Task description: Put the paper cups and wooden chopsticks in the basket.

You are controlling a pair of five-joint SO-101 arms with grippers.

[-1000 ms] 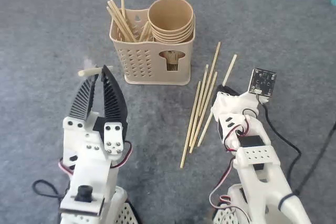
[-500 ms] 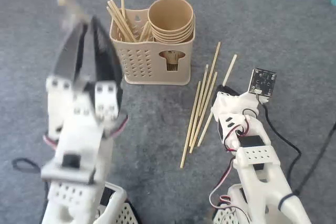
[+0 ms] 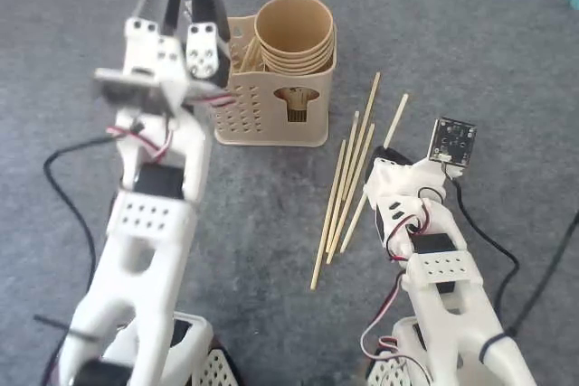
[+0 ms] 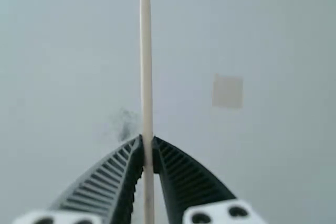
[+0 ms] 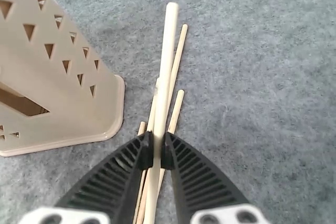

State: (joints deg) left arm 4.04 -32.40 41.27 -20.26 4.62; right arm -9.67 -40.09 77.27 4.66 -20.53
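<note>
**Left fingers**: narrow, clamped on the first chopstick. You hold 1 stick, which runs straight out past the tips against a pale wall. In the high view this arm is raised at the far side of the bench. Its fingers are over the basket's left corner and its wrist covers part of that corner.

**Right fingers**: narrow, clamped on the second chopstick. You hold 1 stick low over the bench, and its far end points past the basket's right corner. It crosses over the loose sticks beneath it.

**Basket**: 1, beige, perforated walls, upright on the bench at the far middle.
- Right part: paper cups, nested in one stack with the mouth up. At least four rims show, but you cannot get an exact count.
- Left part: stored chopsticks, standing on end and leaning. The left arm hides several of them, so you cannot count them.

**Loose chopsticks**: a bundle lying flat on the bench, right of the basket and apart from it. They lie just beside your right fingers and run slantwise from far right to near left. They number about four, not counting the held one. They overlap, so you cannot tell the exact number.

**Bench**: grey carpet-like cover.

**In the way**: the left arm stands in front of the basket's left part in the high view. The basket's right corner lies near the right arm's stick tip without touching it.
</note>
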